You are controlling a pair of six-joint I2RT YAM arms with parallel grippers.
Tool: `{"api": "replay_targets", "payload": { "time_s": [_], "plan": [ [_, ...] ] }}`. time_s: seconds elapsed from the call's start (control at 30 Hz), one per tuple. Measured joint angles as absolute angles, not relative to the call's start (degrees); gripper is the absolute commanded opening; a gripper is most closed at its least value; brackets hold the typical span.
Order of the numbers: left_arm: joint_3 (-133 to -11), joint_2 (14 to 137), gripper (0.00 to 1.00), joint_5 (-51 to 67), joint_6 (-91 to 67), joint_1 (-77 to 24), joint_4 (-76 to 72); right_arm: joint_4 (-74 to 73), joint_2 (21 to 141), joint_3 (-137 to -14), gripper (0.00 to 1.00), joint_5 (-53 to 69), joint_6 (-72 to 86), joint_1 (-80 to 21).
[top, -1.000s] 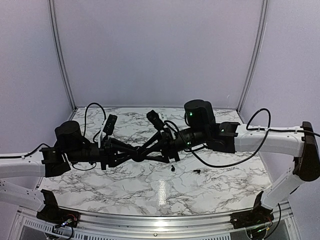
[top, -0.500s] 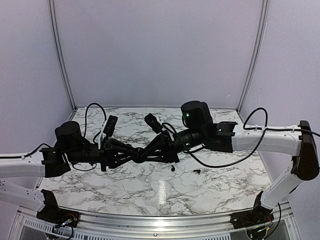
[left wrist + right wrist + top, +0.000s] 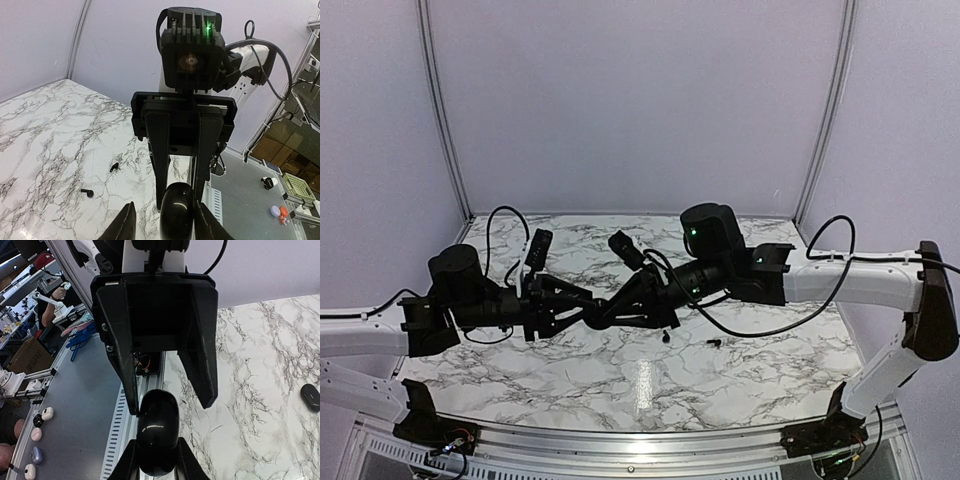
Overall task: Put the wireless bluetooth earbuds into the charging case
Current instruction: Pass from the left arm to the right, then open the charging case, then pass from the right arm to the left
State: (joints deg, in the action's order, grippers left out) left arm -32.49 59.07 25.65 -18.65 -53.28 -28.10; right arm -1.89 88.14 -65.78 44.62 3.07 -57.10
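The glossy black charging case (image 3: 157,427) is clamped between my right gripper's (image 3: 157,460) fingers above the table. It also shows in the left wrist view (image 3: 177,207). My left gripper (image 3: 165,226) faces it nose to nose with its jaws spread wider than the case, one finger close against it and a gap on the other side. In the top view the two grippers meet mid-table, the left one (image 3: 582,308) and the right one (image 3: 612,310), and the case is lost among the black fingers. Two tiny black earbuds (image 3: 665,337) (image 3: 713,343) lie on the marble; both show in the left wrist view (image 3: 114,167) (image 3: 87,192).
The marble table (image 3: 570,370) has a metal rail along its near edge (image 3: 640,440). White walls and corner posts close in the back and sides. A small dark rounded object (image 3: 311,396) lies on the marble at the right edge of the right wrist view.
The right arm has pushed a little lower to the case, and the meeting point of the two grippers has hardly shifted. The earbuds have not moved.
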Motion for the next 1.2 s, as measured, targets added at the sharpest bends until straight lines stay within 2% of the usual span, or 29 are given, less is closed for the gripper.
{"api": "replay_targets", "payload": {
  "time_s": [0.47,0.8,1.2],
  "plan": [
    [-31.7,54.3,0.48,17.7,-20.7,-48.2,-25.8,-1.3,87.6,-65.7,0.0,45.4,2.9,-57.3],
    [-23.8,44.1,0.53,20.5,-16.2,-48.3,-29.7,11.2,84.7,-63.4,0.0,42.9,8.3,-56.1],
    [-23.4,46.4,0.53,21.8,-9.7,-54.3,-37.7,25.7,85.5,-63.5,0.0,39.7,14.8,-57.1]
  ]
}}
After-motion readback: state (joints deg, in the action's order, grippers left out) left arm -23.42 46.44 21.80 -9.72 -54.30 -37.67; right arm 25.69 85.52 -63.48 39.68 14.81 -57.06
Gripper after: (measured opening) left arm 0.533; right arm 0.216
